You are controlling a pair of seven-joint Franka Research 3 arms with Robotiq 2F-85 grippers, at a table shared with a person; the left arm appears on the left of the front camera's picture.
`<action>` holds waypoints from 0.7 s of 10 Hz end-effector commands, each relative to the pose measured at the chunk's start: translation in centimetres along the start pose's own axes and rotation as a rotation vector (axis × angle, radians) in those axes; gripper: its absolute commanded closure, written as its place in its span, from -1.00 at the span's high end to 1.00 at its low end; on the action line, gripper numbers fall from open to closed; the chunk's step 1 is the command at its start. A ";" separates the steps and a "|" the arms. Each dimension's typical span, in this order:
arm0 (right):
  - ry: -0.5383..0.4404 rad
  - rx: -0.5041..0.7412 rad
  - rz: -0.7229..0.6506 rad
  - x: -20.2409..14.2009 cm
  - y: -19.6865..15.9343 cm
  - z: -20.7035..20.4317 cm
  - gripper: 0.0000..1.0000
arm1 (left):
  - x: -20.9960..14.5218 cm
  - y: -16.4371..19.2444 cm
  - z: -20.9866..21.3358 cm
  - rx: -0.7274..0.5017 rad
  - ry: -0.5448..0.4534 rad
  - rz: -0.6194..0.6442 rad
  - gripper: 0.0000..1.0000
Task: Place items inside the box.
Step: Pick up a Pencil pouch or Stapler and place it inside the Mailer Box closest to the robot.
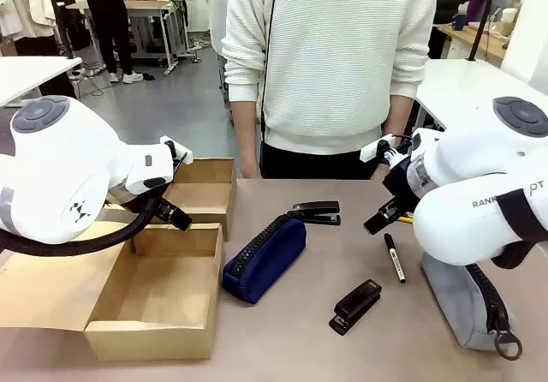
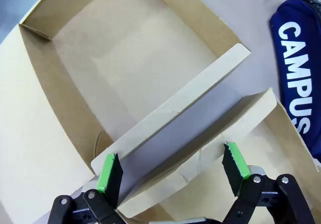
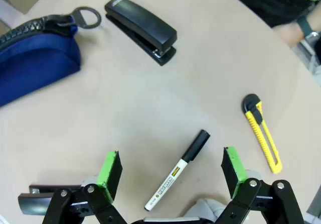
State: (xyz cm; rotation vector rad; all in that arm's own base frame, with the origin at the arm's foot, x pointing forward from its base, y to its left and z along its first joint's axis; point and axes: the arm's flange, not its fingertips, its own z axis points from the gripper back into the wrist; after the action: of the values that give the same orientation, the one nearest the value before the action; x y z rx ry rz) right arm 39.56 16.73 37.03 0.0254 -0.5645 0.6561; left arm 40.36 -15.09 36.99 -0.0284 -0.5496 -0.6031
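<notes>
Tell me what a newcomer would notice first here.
The open cardboard box sits at the front left, with the left gripper open above it. Beside the box, mid-table, lies the navy pouch. On the other side, the right gripper hangs open over the marker.

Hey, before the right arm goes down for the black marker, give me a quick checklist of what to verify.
1. Right gripper open: ok.
2. Black marker lined up between its pads: ok, though it lies slanted.
3. Marker free of neighbours: ok; the yellow cutter and the stapler lie apart from it.
4. Box open, with room inside: ok.
5. Left gripper out of the box's way: not ok; it is open over a flap.
6. Height left above the marker: cannot tell.
</notes>
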 end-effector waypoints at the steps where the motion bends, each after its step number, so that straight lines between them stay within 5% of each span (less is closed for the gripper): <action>1: 0.000 0.000 0.000 0.0 0.0 0.0 1.00 | 0.0 0.0 0.0 0.000 0.000 0.000 1.00; 7: 0.000 0.000 0.000 0.0 0.0 0.0 1.00 | 0.0 0.0 0.0 0.000 0.000 0.000 1.00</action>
State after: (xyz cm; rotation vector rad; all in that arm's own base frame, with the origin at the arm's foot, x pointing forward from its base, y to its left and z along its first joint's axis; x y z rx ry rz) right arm 39.56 16.74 37.02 0.0249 -0.5645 0.6567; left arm 40.36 -15.09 36.99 -0.0284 -0.5496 -0.6031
